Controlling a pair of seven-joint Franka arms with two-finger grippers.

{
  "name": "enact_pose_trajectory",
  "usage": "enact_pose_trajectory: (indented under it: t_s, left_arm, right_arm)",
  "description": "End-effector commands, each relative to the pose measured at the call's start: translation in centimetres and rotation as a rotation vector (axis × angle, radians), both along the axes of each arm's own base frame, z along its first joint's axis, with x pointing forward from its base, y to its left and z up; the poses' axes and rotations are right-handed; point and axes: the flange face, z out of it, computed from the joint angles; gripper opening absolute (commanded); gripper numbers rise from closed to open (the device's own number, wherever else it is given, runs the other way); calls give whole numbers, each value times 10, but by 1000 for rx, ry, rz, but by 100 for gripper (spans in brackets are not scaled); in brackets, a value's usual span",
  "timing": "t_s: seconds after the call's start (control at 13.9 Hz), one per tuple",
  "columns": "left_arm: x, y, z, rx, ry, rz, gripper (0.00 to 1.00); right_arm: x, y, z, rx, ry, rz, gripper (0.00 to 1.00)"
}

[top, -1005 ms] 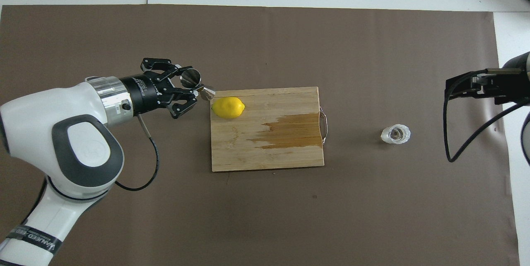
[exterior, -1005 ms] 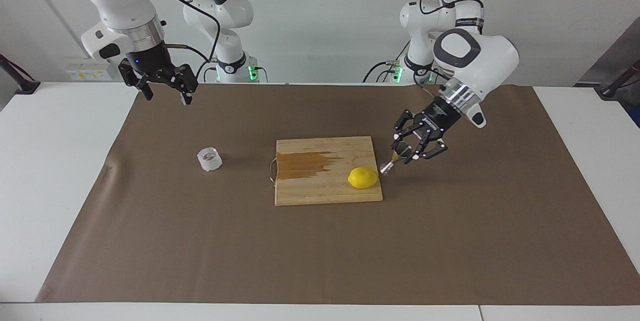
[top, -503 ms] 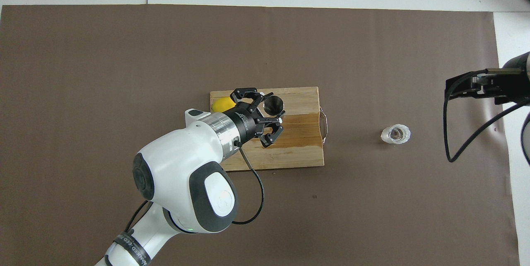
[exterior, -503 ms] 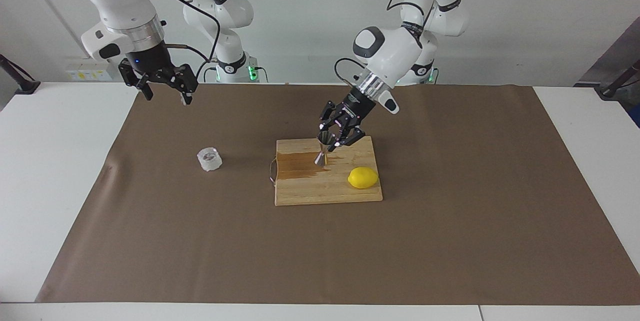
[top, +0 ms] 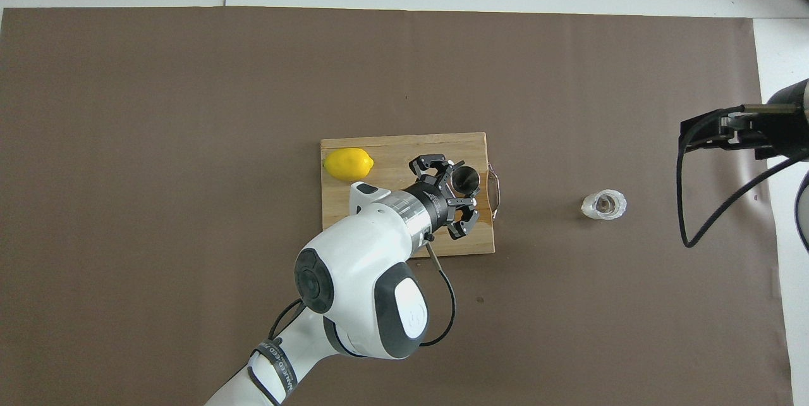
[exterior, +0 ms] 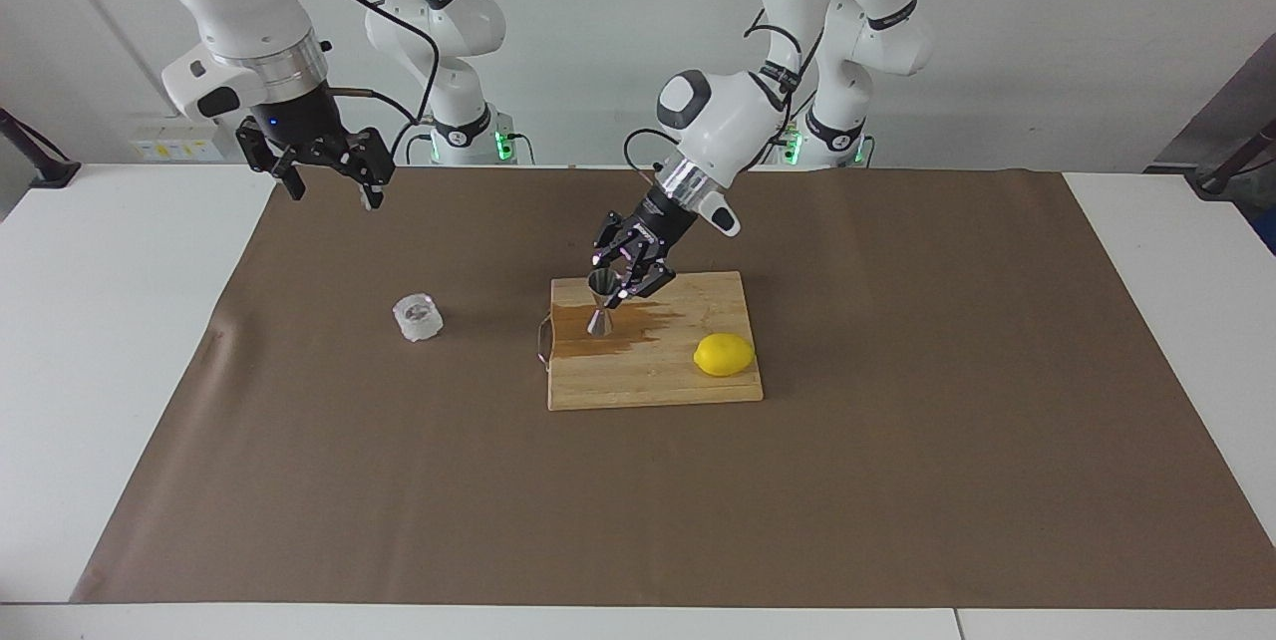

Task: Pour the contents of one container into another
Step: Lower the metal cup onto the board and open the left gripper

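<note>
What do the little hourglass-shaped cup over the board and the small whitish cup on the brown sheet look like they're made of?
Hourglass-shaped shiny jigger: likely polished steel, given its grey mirror-like glints.
Small squat whitish faceted cup: probably clear glass, possibly plastic; it looks translucent with ridged, light-catching sides.

White arms [exterior: 728, 112], grey caps, black claws, black cables
</note>
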Motion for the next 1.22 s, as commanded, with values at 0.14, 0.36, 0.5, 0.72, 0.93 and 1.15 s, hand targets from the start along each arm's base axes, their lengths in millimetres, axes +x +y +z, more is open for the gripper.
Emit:
enact_pose_trajectory:
  t_s: [0.14,0.36,0.5,0.72,0.93,1.15]
  left_arm:
    - [0,-7,-12,25,-17,-6,0]
    - [-3,-6,-23,55,-33,-32,20]
    - [-3,-6,-23,57,-37,-36,100]
    - [-2,-5,-17,52,-44,-33,100]
    - [6,7,28,7,-77,-31,100]
    - [39,43,67,1,-65,-91,100]
  right_arm:
    - [-3,-2,3,25,7,-5,100]
    - [-4,-2,3,25,7,-5,100]
    - [-3,-2,3,25,7,-5,100]
    - [-3,-2,3,25,7,-5,100]
    - [-4,-2,4,25,5,-5,100]
    - [-4,-2,3,25,7,-5,100]
